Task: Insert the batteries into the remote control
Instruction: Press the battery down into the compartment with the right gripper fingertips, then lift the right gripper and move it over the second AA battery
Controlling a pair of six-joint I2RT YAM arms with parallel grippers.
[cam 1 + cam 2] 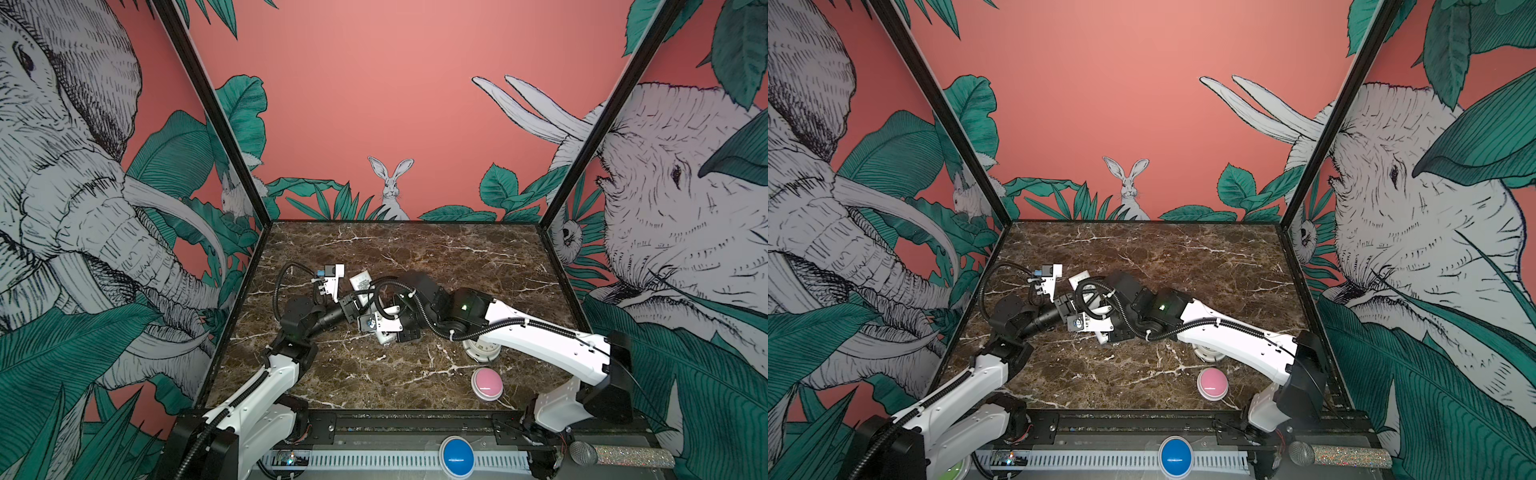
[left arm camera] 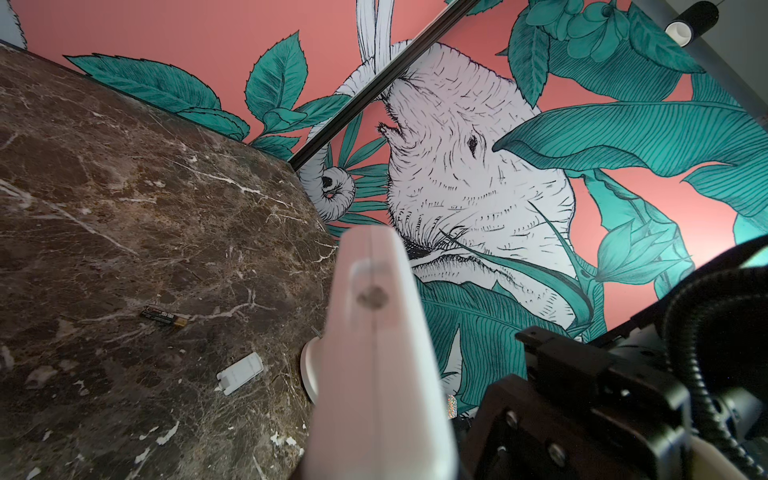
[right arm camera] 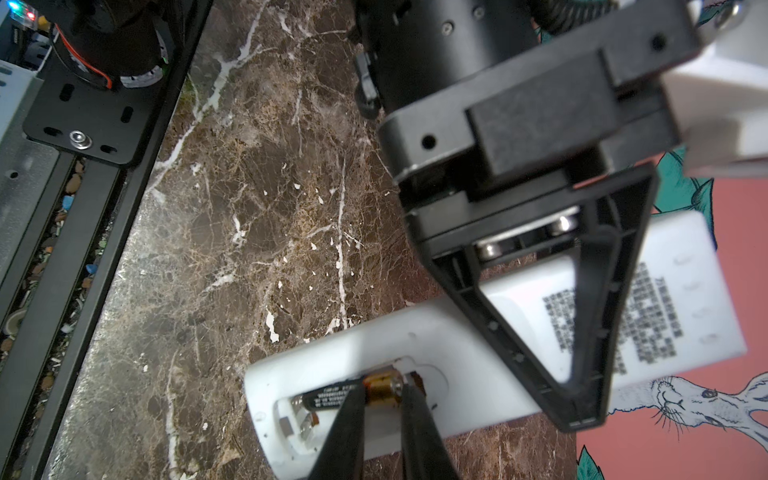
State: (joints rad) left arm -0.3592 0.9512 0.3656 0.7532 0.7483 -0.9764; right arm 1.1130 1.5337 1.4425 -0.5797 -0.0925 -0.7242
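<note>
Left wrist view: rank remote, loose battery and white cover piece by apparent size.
1. remote control, largest, though it looms because it is nearest the camera
2. white cover piece
3. loose battery, about as long but thinner

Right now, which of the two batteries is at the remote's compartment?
The battery pinched by the right gripper, at the remote control's open compartment. The other battery lies loose on the marble table.

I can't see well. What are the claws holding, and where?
Left gripper clamps the remote at its middle; right gripper pinches the battery by its gold end.
</note>
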